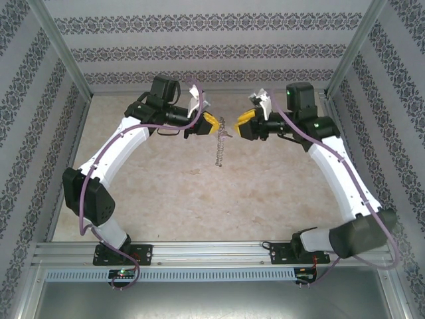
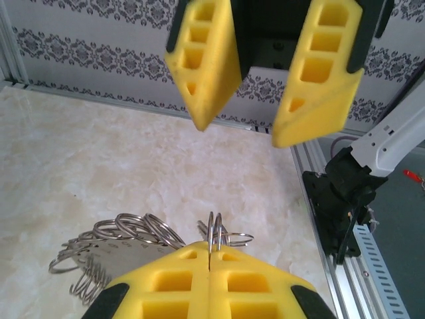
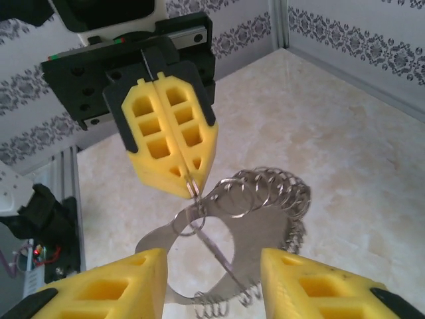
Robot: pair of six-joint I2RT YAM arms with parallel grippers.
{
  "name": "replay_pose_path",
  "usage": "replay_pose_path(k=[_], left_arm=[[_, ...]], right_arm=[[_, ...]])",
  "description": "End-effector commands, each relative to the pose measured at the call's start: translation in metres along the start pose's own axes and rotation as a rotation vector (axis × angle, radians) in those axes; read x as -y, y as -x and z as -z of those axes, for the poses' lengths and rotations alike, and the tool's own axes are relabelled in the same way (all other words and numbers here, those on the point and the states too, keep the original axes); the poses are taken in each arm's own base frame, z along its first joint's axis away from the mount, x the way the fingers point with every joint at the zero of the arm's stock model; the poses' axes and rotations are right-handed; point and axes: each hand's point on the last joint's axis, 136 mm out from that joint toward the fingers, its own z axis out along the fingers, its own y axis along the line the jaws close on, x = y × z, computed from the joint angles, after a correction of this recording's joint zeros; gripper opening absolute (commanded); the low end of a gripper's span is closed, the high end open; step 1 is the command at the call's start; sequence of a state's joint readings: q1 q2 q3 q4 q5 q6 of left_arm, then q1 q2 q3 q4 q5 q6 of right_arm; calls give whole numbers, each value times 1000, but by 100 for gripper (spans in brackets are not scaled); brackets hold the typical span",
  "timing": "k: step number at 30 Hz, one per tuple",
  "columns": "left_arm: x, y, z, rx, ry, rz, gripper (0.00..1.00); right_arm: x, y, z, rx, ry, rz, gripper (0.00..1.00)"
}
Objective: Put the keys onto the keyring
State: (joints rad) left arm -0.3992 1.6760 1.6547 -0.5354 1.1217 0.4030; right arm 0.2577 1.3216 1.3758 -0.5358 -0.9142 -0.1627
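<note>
Thin dark-grey metal hoop keyring (image 3: 265,229), rim fringed with small silvery loops (image 3: 279,189), we see it hanging between the arms; left gripper (image 3: 189,186) clamped on one loop; right gripper (image 3: 212,259) jaws apart beside it

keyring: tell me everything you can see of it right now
The keyring is a thin, flat, dull-grey metal hoop with a wide central hole. Its rim is fringed with many small silvery loops that look like steel wire. It hangs from the left gripper, whose shut fingers pinch one loop at its top. From above it shows edge-on, midway between the arms, over the marbled table. The right gripper is open, beside its upper part; contact is unclear.
</note>
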Motion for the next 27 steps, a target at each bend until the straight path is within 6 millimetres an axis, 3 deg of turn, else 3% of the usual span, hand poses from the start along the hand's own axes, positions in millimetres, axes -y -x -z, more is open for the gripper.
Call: replay_pose_path(k=[1, 5, 17, 20, 21, 24, 27], left_arm=[[17, 35, 9, 93, -14, -95, 0], [20, 41, 11, 111, -27, -97, 0], [23, 49, 11, 147, -38, -84, 0], [21, 51, 12, 159, -29, -85, 0], [22, 52, 12, 163, -29, -85, 0], [21, 53, 13, 169, -26, -80, 0], [21, 54, 13, 176, -25, -75, 0]], right_arm=[[-10, 15, -4, 122, 82, 17, 45], [-13, 3, -11, 116, 126, -5, 46], [-20, -1, -26, 97, 192, -2, 45], [-19, -2, -31, 87, 211, -13, 35], [-18, -4, -33, 82, 217, -17, 24], [-20, -6, -35, 80, 229, -22, 5], [-23, -7, -39, 75, 246, -23, 0]])
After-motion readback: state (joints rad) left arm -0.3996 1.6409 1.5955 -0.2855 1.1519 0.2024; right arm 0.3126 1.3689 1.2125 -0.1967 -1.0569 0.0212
